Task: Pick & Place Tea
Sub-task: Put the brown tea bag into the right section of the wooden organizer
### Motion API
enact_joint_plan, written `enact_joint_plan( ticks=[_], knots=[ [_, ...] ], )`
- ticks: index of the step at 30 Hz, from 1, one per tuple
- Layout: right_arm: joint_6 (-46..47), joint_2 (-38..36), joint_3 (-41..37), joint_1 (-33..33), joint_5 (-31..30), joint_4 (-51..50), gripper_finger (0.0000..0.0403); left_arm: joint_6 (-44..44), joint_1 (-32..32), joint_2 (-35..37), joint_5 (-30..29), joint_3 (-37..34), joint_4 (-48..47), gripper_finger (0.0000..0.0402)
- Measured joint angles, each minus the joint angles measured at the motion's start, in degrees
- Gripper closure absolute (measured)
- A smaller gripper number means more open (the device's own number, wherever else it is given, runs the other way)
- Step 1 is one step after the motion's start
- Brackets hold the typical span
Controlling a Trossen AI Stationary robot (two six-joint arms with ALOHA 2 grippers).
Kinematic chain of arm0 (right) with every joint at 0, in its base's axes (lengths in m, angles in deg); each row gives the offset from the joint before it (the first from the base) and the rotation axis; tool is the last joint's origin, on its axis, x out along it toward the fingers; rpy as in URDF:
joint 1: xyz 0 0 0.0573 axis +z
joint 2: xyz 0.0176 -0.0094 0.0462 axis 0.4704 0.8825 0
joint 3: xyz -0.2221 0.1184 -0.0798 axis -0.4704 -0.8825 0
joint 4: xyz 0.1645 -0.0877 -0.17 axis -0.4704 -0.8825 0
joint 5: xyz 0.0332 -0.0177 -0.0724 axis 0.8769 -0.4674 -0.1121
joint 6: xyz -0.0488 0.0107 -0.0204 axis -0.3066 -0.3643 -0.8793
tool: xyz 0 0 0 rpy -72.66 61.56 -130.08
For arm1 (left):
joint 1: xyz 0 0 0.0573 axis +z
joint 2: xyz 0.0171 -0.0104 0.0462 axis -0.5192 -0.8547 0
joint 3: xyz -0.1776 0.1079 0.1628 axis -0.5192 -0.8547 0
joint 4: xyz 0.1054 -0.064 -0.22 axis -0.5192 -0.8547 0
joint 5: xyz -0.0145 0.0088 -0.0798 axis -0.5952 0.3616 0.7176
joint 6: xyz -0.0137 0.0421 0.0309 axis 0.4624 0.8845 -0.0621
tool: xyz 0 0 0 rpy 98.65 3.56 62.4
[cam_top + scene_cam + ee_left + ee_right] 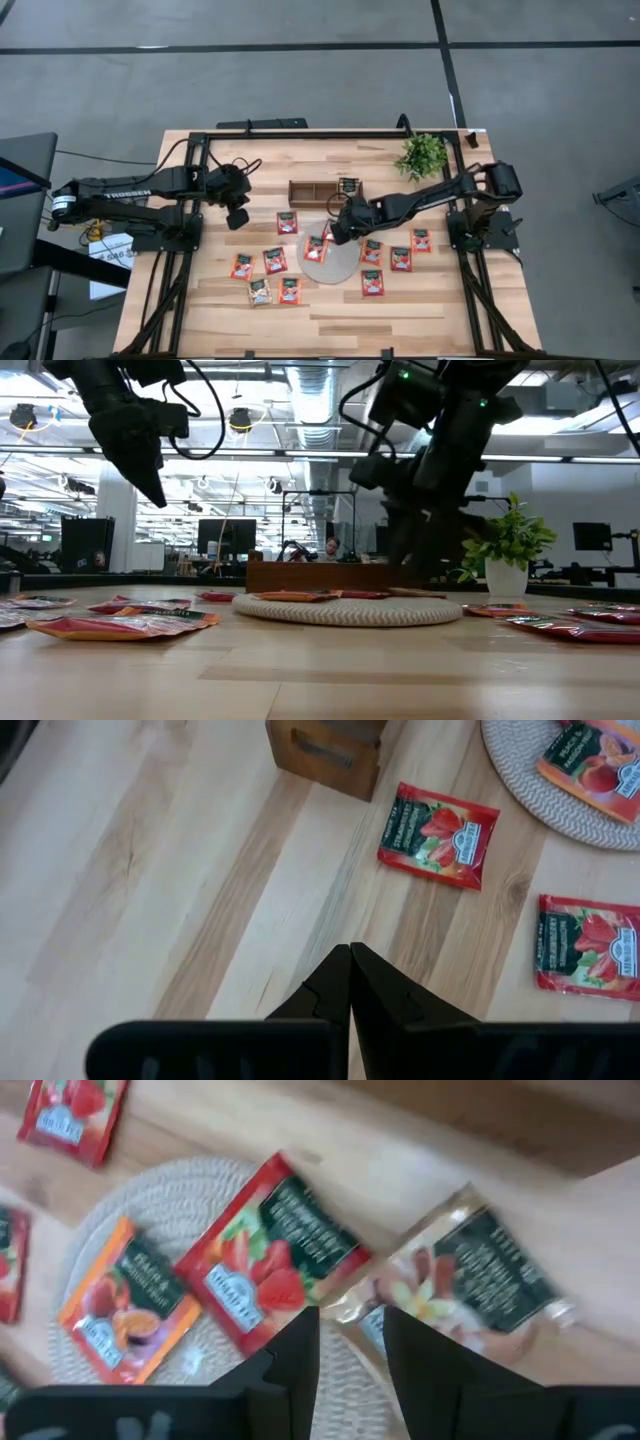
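Several tea sachets lie flat on the table, among them a red one (287,222) and a group at the front left (275,260). An orange sachet (125,1315) and a red strawberry sachet (270,1265) rest on the round woven mat (335,270). My right gripper (335,232) is over the mat's far edge, just in front of the wooden tray (305,190). In the right wrist view its jaws (352,1335) are part open near the corner of a pale sachet (470,1280). My left gripper (237,215) hangs shut above the table, left of the tray, holding nothing.
A small potted plant (422,155) stands at the back right. One sachet (348,186) sits in the tray's right compartment. More sachets (401,259) lie to the right of the mat. A black frame runs around the table's edges.
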Motion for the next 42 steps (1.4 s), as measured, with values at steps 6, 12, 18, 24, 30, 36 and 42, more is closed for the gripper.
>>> enact_joint_plan(
  ticks=[6,12,18,24,30,36,42],
  knots=[
    [0.33,-1.05,0.00,-0.02,-2.89,-3.40,0.0296,-0.04,0.00,0.00,0.00,0.00,0.65,0.0401],
    [2.75,-1.05,0.00,0.00,-2.86,-11.64,0.0295,-0.05,0.00,0.00,-0.05,0.00,0.77,0.0402],
    [2.84,-1.05,0.00,-0.02,-2.83,-11.29,0.0295,-0.04,0.00,0.00,-0.46,0.00,1.41,0.0401],
    [2.75,-1.05,0.00,-0.88,-2.75,-13.29,0.0295,-0.02,0.00,0.00,-0.45,0.00,1.75,0.0401],
    [0.47,-1.05,-1.02,-1.66,-2.90,-13.62,0.0295,0.09,0.00,0.00,-0.44,0.00,1.75,0.0401],
    [-4.01,-0.66,-1.67,-1.85,-3.15,-13.76,0.0295,0.17,0.00,0.00,-0.44,0.00,1.75,0.0402],
    [-7.99,-0.66,-1.66,-3.39,-3.25,-12.77,0.0295,0.20,0.00,0.00,-0.42,0.00,2.25,0.0401]
  ],
)
